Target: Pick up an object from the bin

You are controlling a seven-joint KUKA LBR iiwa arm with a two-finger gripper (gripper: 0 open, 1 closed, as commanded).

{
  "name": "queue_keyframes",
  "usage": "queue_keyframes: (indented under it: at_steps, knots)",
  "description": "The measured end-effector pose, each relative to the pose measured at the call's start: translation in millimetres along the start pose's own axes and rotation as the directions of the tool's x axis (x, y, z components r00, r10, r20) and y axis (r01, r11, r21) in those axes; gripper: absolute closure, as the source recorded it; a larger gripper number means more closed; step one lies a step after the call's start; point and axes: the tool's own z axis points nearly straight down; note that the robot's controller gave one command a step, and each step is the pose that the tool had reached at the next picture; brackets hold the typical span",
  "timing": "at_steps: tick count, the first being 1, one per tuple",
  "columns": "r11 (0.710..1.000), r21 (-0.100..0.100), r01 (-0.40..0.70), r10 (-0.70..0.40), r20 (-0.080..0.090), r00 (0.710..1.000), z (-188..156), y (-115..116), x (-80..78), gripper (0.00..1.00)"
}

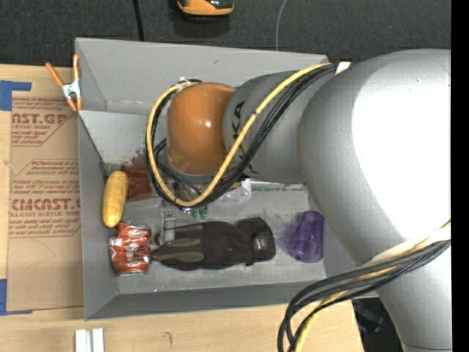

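1 view, camera view: you are looking down into the bin (95,270), and the arm (381,145) comes in from the right.
Arm: its grey body covers part of the right half of the bin from you. The orange cover (196,127) on the wrist sits over the middle, ringed by yellow and black cables (155,134).
Gripper: you find the gripper (169,226) just below the orange cover, low over the floor in the left half of the bin, right at the finger end of the glove (220,244).
Gripper state: you cannot tell how far it is open or whether it has hold of anything, because the wrist and cables hide most of it.
Glove: dark brown, lying flat along the bin's bottom edge, finger end toward the left edge, cuff toward the right.
Can: the crumpled red and silver can (130,249) sits in the bottom-left corner, touching the glove's finger end.
Yellow piece: the long, rounded yellow piece (114,198) lies along the left wall, just above the can.
Red-brown piece: the red-brown piece (136,180) is just beside the yellow piece, partly under the cables. You cannot tell its kind.
Purple piece: the see-through purple piece (305,237) stands near the cuff, at the arm's edge.
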Motion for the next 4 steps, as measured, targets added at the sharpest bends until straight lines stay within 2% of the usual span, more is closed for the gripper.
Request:
queue_keyframes:
  at_steps: [1, 2, 3, 4]
  knots:
    - [0.995, 0.002, -0.100, 0.100, -0.021, 0.995, 6, -2, 64.3, 0.00]
    - [0.999, 0.000, 0.054, -0.054, -0.026, 0.998, -19, -1, 70.7, 1.00]
    - [0.999, -0.001, 0.054, -0.054, -0.026, 0.998, -19, -1, 70.7, 1.00]
    - [0.998, 0.000, 0.058, -0.058, -0.029, 0.998, -45, 6, 76.9, 1.00]
